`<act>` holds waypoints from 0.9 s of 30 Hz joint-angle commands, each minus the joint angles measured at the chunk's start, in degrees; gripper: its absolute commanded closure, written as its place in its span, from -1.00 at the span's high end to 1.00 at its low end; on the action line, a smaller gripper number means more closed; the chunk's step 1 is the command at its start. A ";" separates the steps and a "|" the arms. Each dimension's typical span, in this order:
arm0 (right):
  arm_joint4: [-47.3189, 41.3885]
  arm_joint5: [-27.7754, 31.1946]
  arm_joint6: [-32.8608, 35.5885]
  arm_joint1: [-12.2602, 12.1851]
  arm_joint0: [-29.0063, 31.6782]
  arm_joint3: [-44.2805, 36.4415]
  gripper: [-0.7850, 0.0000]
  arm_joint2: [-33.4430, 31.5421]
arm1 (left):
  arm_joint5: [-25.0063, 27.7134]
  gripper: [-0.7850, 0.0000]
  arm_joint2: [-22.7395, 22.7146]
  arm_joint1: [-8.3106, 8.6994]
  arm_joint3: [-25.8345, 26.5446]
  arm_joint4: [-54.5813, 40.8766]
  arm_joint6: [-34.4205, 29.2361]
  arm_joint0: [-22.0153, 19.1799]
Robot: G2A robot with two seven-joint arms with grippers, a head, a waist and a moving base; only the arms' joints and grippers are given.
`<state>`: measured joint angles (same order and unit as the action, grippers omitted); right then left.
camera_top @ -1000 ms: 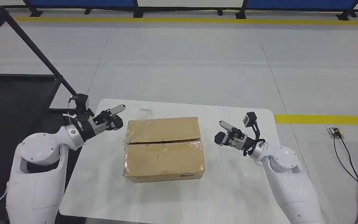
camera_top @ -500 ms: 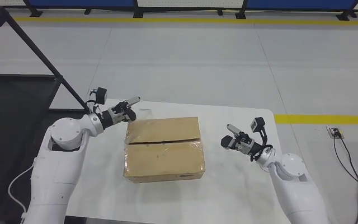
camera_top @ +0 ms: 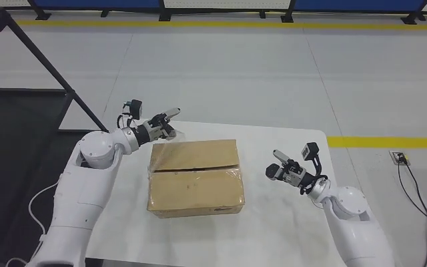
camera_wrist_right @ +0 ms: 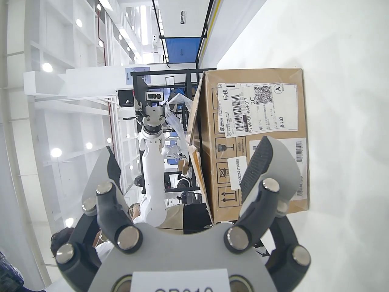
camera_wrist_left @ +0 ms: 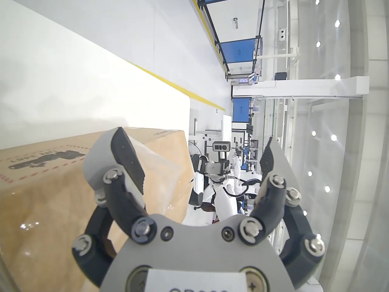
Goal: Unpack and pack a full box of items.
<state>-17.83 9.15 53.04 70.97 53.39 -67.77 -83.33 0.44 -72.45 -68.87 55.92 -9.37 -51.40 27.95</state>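
Moved since the earlier frames: left gripper (camera_top: 171, 122), inward to the far left corner of the box (camera_top: 193, 177), jaws wide and empty; right gripper (camera_top: 271, 164), drawn slightly back off the box's right end, likewise wide and empty. Box at mid-table (camera_top: 280, 220), flaps down, clear film (camera_wrist_left: 164, 168) loose at that corner. Judged step: opening, unpacking not begun. Next move, probably: a fingertip under a flap edge at the seam, raised without dragging the box.

Box (camera_top: 195, 181) — contents hidden inside
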 commanded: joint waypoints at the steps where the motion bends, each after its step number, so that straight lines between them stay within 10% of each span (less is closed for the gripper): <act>1: -0.09 0.00 -0.12 -0.13 0.34 -0.32 1.00 -0.19 | 0.64 1.00 0.22 -0.04 0.13 -0.42 -0.18 -0.02; 27: -2.01 1.68 0.99 -1.32 0.53 0.90 1.00 0.28 | -0.48 1.00 0.51 0.76 26.07 -1.80 7.53 13.98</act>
<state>-19.74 10.76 53.93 69.68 53.90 -66.97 -83.05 0.00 -72.16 -68.08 81.64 -11.19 -43.99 41.77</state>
